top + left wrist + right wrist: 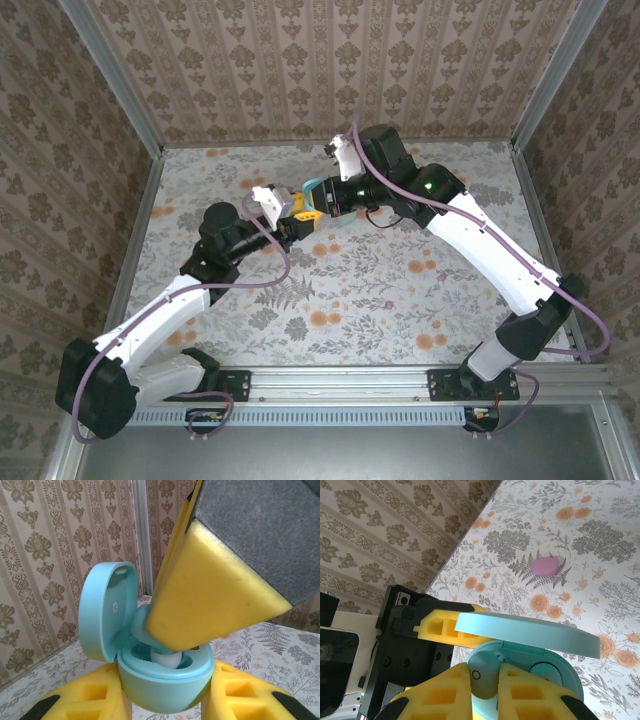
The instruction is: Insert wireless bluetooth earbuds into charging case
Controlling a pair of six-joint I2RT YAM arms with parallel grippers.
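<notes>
Step now: One earbud (482,682) is going into the charging case (165,680). I think this is the putting-in part of the job, and it is not done yet.

Left claw: The left claw (165,702) is clamped on the bottom half of the case. It holds the case up above the table (400,290), near the middle.

Right claw: The right claw (484,669) is pinched tight on the blue-green earbud, right at the mouth of the case.

Where the case is: It sits between the two claws. Its lid (107,610) is swung open to one side.

Next move: I think the right claw needs to push the earbud straight down into its little hole and then let go. The left claw should keep the case steady so it does not tip.

Hard to see: A big yellow finger (215,595) of the right claw covers most of the inside of the case. A white round bit (167,659) peeks out under it. I cannot tell if that is the tip of this earbud or another one. I also cannot tell if the earbud is all the way in.

Also there: A small pink thing (545,566) lies on the table, well apart from the case. I cannot tell what it is.
</notes>
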